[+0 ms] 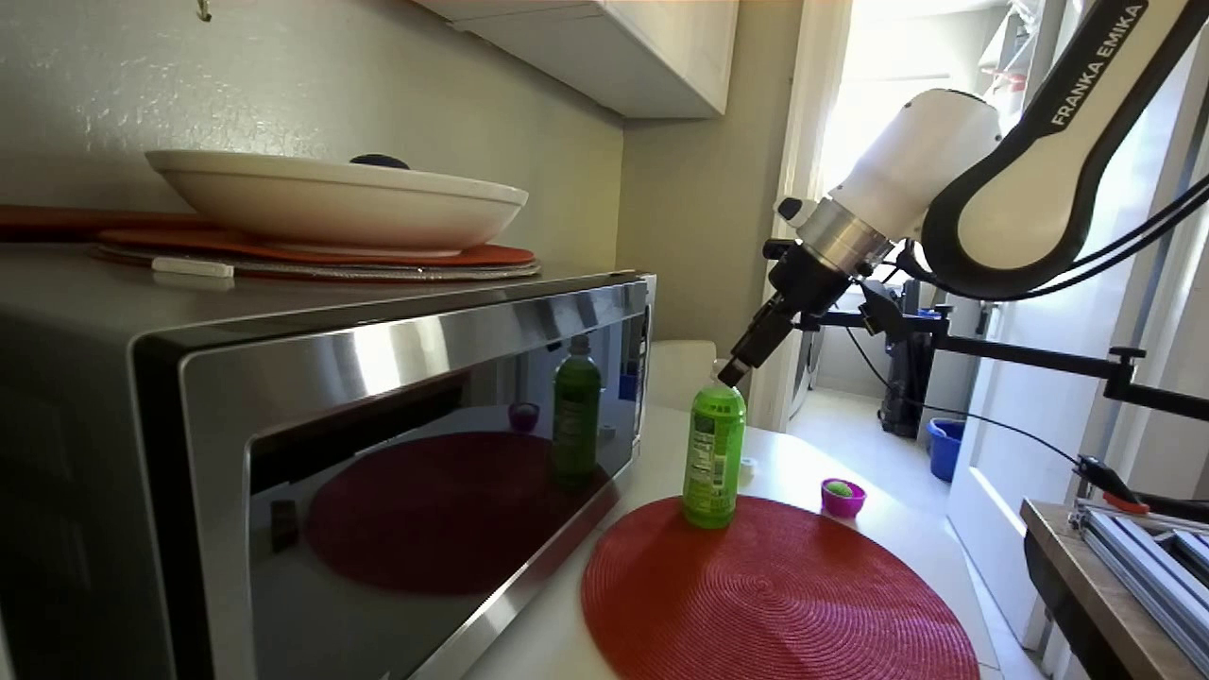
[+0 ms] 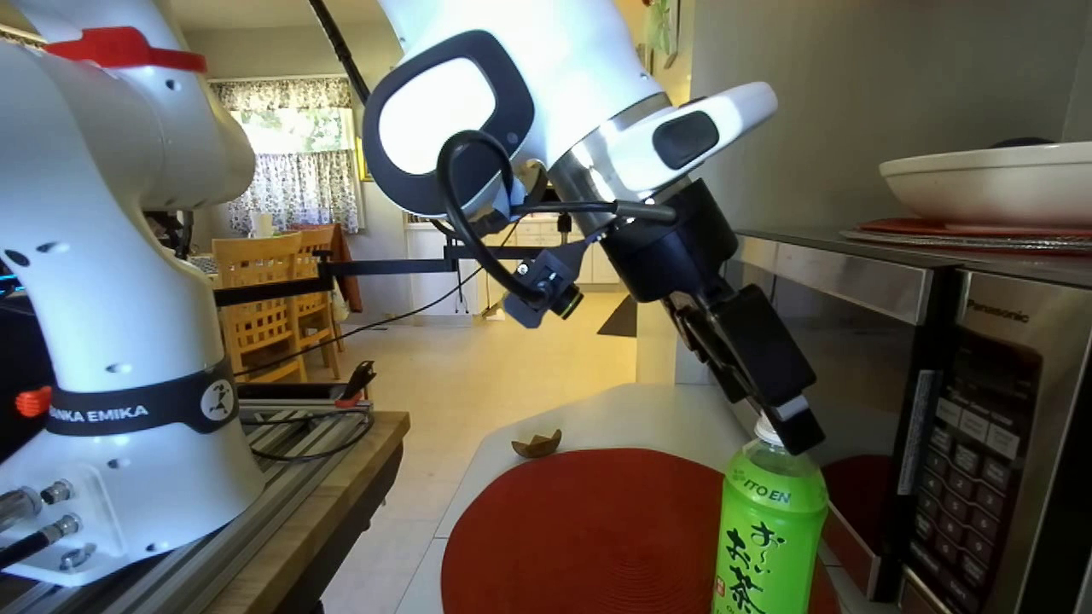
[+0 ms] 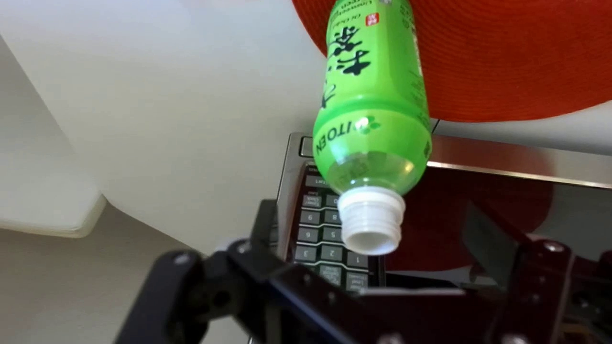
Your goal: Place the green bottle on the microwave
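The fingers (image 1: 740,360) pointed down at a slant, and they were apart — the wrist view showed a wide gap. In that gap showed the white neck of the bottle (image 3: 375,114). I could not tell if a finger touched it. The green bottle stood up straight, mostly below the fingers, on the red mat (image 1: 784,595), near the mat's edge. The mat lay on the white surface (image 1: 553,628). The microwave (image 1: 397,444) was beside the fingers, and its top was higher than their tips. The bowl (image 1: 340,203) sat up there — even higher. A pink cup (image 1: 842,505) was on the surface, lower than the fingers.
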